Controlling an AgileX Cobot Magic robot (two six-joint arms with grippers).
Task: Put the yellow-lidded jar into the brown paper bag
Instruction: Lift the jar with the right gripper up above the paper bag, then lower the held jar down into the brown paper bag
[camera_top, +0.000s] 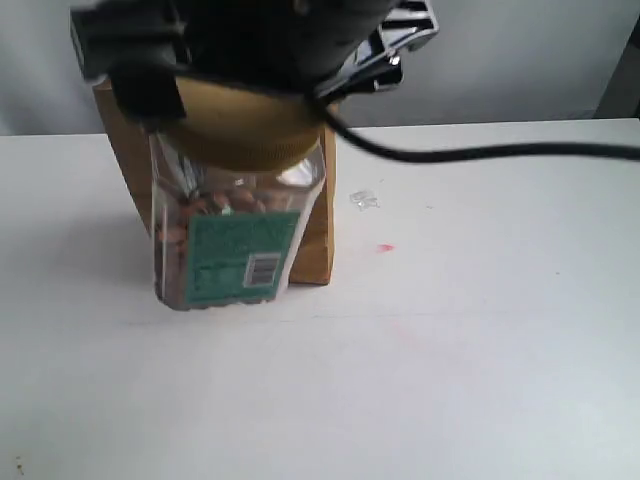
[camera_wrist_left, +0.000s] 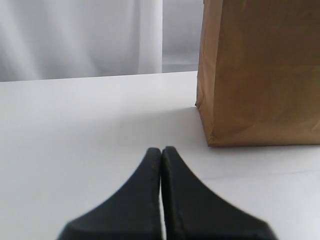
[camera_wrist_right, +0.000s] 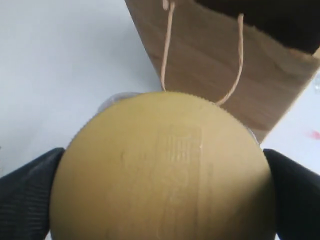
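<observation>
The yellow-lidded jar, clear with nuts inside and a teal barcode label, hangs in front of the brown paper bag in the exterior view, most of the bag hidden behind it. My right gripper is shut on the jar's mustard lid, a black finger on each side. Past the lid the right wrist view shows the bag with its cord handles and dark open mouth. My left gripper is shut and empty, low over the table, with the bag's side just beyond it.
The white table carries a small clear scrap and a red mark to the right of the bag. A black cable runs off to the right from the right arm. A pale wall stands behind.
</observation>
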